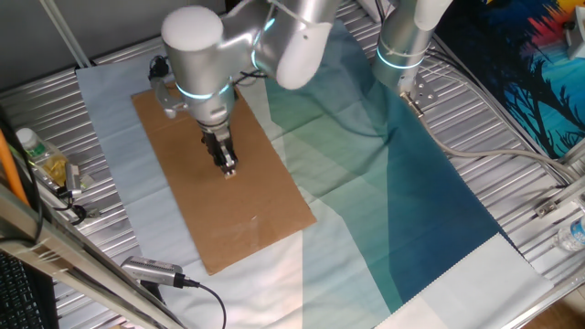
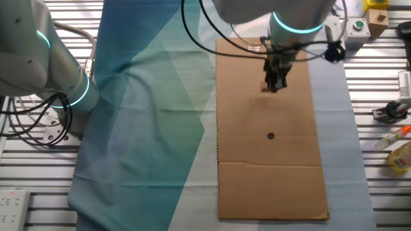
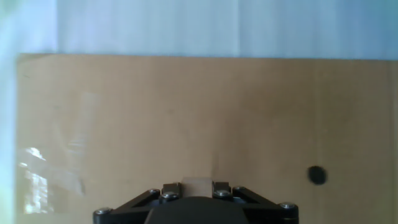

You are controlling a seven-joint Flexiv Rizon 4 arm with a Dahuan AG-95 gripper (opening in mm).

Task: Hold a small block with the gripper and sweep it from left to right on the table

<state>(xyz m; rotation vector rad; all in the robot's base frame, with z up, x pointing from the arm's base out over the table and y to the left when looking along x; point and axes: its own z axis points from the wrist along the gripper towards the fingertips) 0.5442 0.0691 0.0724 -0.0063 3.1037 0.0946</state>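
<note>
My narrow black gripper (image 1: 227, 167) hangs from the silver arm with the cyan ring, its tip above the brown cardboard sheet (image 1: 247, 210). It is shut on the small block (image 3: 197, 186), a pale tan cube seen between the two fingers in the hand view. In the other fixed view the gripper (image 2: 275, 85) stands over the upper middle of the cardboard (image 2: 270, 173), and the block there is mostly hidden by the fingers. The table (image 1: 512, 183) is ribbed metal under pale blue and teal cloth.
The silver arm's base stands at the back. A black dot (image 2: 270, 135) marks the cardboard below the gripper. Bottles and clutter (image 1: 41, 160) lie at the table's left edge, a grey cabled device (image 1: 151, 270) at the front, and small items (image 2: 398, 138) at the right.
</note>
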